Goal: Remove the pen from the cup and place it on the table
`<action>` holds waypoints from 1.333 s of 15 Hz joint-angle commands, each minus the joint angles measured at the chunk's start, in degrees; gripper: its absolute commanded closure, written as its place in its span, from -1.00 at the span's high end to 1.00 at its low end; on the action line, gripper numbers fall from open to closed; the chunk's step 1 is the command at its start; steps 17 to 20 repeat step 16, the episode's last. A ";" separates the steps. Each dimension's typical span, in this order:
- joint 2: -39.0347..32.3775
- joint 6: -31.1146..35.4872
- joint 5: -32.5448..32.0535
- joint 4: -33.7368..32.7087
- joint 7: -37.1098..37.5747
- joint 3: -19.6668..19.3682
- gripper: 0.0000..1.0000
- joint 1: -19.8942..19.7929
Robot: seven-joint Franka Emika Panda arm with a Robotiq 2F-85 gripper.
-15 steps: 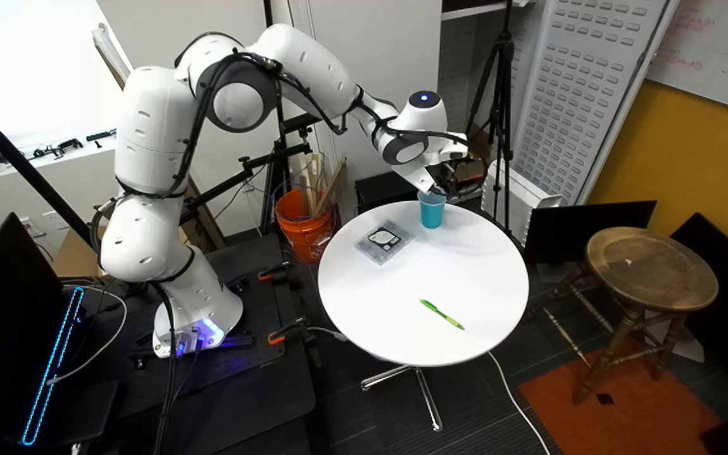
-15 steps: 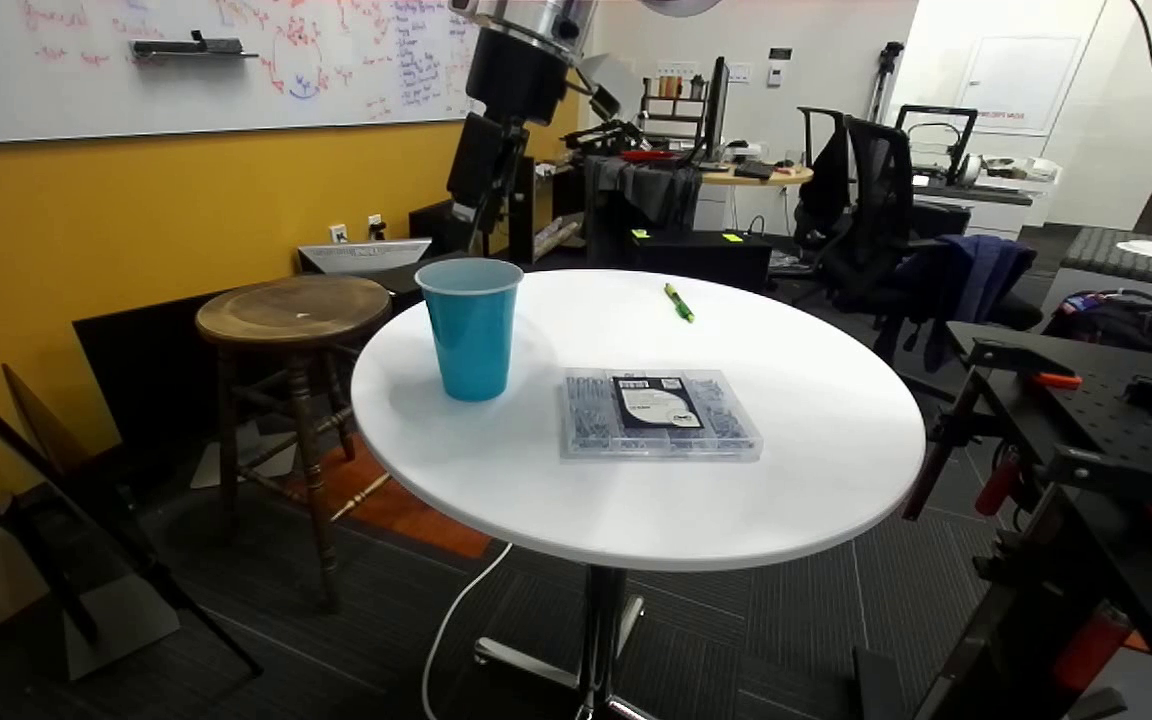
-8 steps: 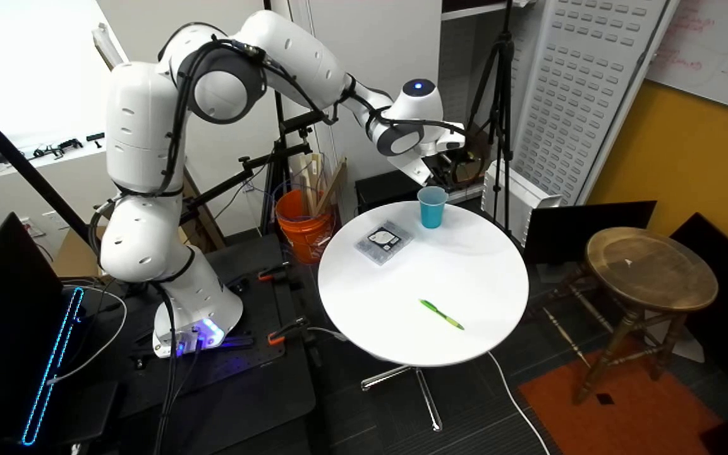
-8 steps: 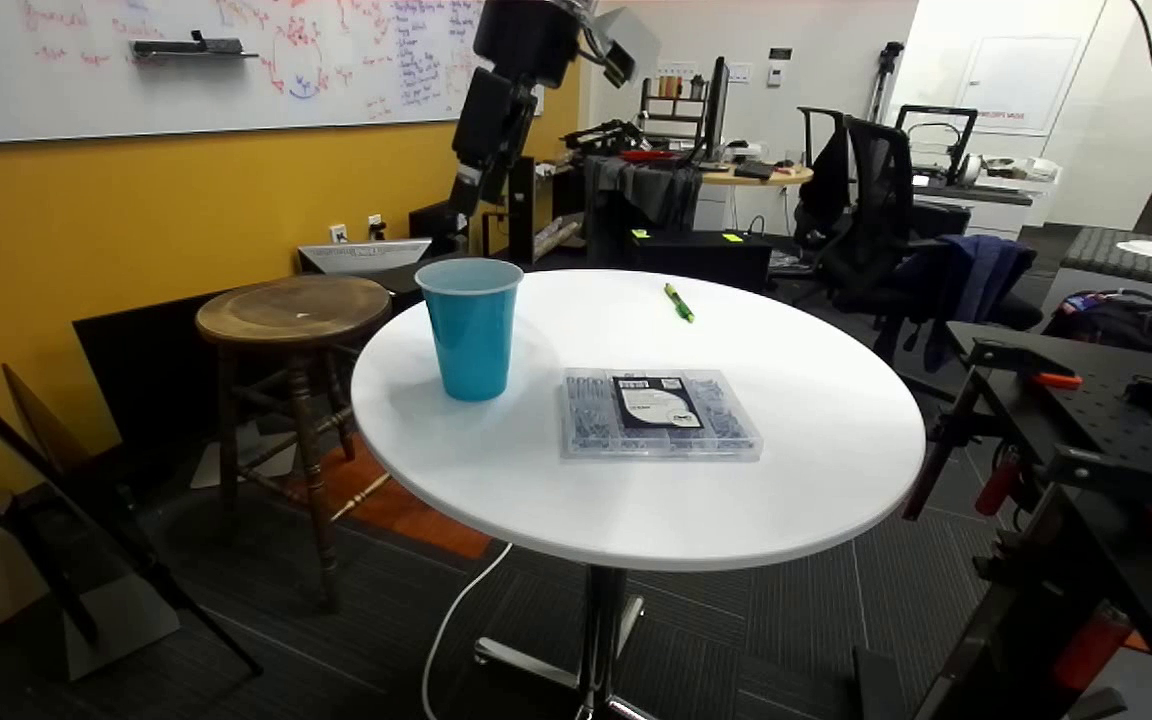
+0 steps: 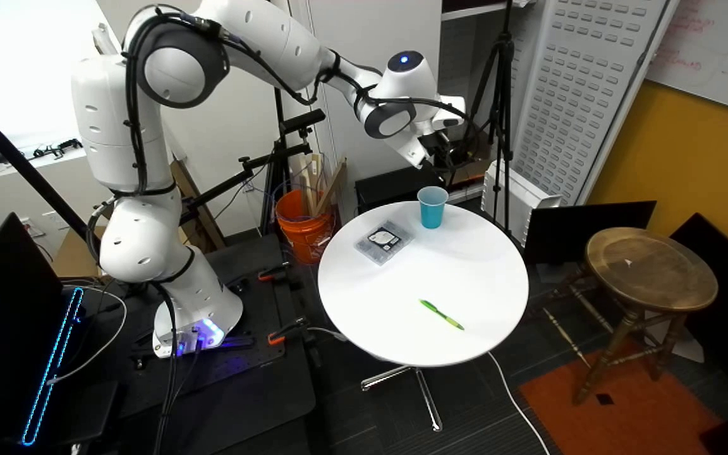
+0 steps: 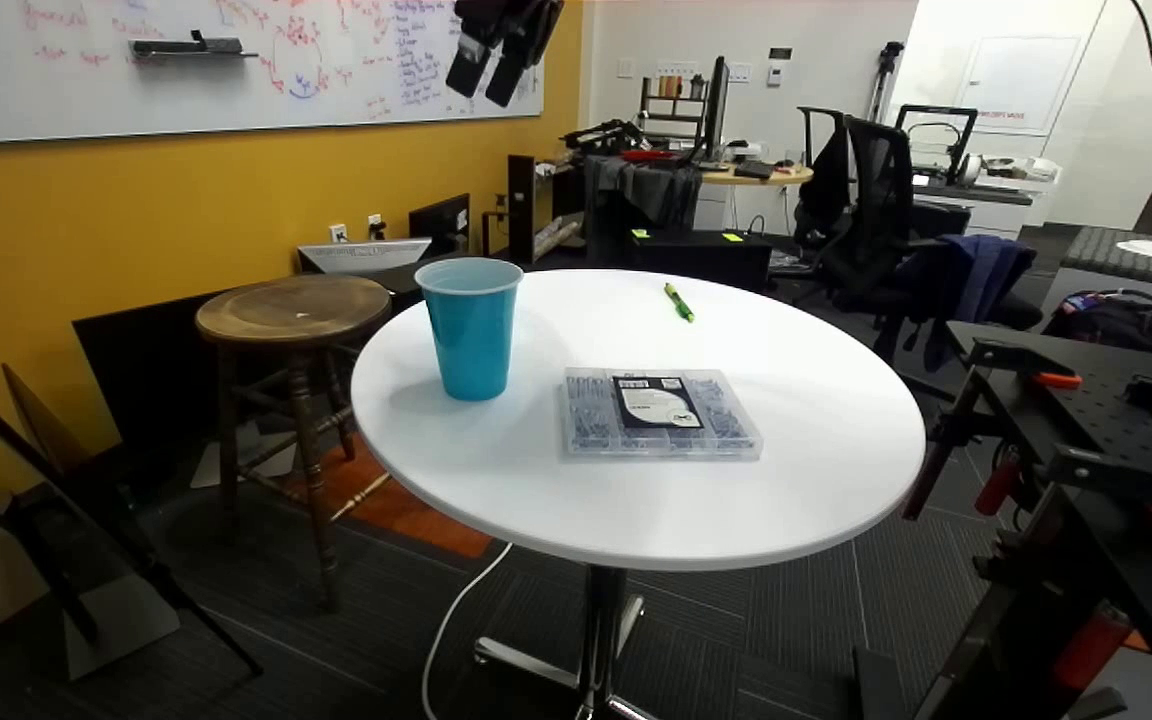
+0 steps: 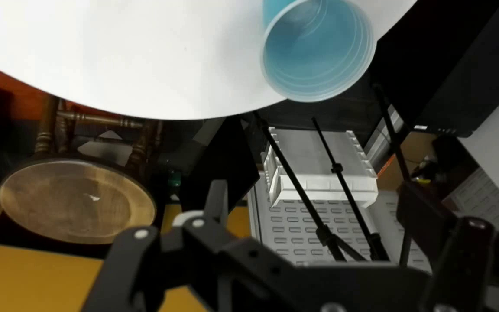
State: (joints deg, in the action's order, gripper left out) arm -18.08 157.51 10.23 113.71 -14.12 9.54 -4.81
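Note:
The thin green pen lies flat on the round white table. It also shows near the far edge in an exterior view and is out of the wrist view. The teal cup stands upright near the table edge; it shows in an exterior view too. In the wrist view the cup is seen from above and no pen shows inside. My gripper is open with nothing between its fingers. It hangs above the cup, apart from it, and shows at the top of an exterior view.
A clear flat box with a dark label lies on the table beside the cup. A black tripod stands behind the table. A wooden stool and an orange bucket stand on the floor nearby.
My gripper has risen away from the cup rim, and the arm has drawn up and back. The pen, cup and box have not moved.

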 commanded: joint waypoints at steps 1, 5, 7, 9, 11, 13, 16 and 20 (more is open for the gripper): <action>6.65 0.31 -0.31 4.09 5.69 -3.09 1.00 1.18; 10.90 -2.39 -0.40 5.31 7.31 -5.32 1.00 0.96; 12.57 -2.95 0.13 6.04 6.40 -6.06 1.00 0.82; 13.75 -3.16 0.89 6.72 5.33 -6.64 1.00 0.67; 11.58 -1.65 0.04 5.04 5.72 -7.06 1.00 1.29; 12.45 -1.67 0.06 5.74 5.73 -7.39 1.00 1.29; 12.69 -1.67 0.06 6.08 5.73 -7.43 1.00 1.31; 12.69 -1.67 0.06 6.08 5.73 -7.43 1.00 1.31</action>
